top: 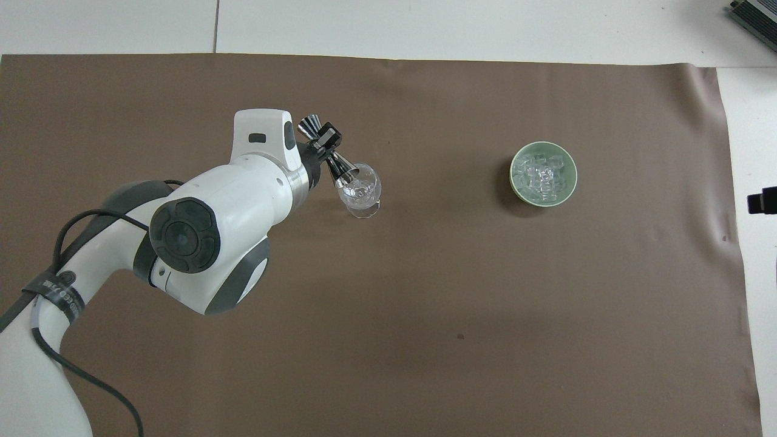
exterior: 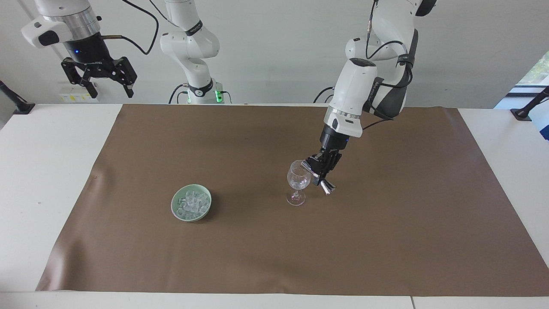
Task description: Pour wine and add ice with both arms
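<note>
One gripper, my left [exterior: 322,171], is clamped on the tilted steel measuring cup [exterior: 319,175] whose lip meets the wine glass [exterior: 298,180] just beside it, so I should tip slowly, while the ice [exterior: 191,203] waits well off toward my idle, open right gripper [exterior: 99,74].

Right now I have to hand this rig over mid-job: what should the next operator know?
Left gripper: shut on the jigger, tipped with one end at the glass rim.
Right gripper: open, empty, waiting high over the table edge at its own end.
Ice sits in the green bowl, beside the glass toward the right arm's end.
Done: pour under way.
Left: finish pour, add ice.
</note>
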Robot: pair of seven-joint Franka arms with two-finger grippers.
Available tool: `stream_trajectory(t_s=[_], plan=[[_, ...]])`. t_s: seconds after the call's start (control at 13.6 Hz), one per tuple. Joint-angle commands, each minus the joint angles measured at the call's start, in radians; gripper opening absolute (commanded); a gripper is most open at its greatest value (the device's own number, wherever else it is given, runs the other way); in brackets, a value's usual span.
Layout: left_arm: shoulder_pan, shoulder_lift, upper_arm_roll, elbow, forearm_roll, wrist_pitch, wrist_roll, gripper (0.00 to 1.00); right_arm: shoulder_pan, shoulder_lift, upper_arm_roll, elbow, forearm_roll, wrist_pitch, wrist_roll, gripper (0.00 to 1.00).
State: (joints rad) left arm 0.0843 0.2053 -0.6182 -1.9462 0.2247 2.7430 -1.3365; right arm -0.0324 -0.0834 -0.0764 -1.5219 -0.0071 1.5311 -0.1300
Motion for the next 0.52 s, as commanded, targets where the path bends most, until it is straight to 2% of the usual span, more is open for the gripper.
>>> stream_trajectory(t_s=[0.0,0.44], plan=[[-0.011,-0.012,0.009,0.007,0.03,-0.02,-0.02,0.0,-0.001,-0.009,-0.003,-0.007,0.019,-0.008,-0.016,1.0],[-0.011,-0.001,0.009,0.026,0.03,-0.02,-0.02,0.0,-0.001,-0.009,-0.003,-0.007,0.019,-0.008,-0.016,1.0]])
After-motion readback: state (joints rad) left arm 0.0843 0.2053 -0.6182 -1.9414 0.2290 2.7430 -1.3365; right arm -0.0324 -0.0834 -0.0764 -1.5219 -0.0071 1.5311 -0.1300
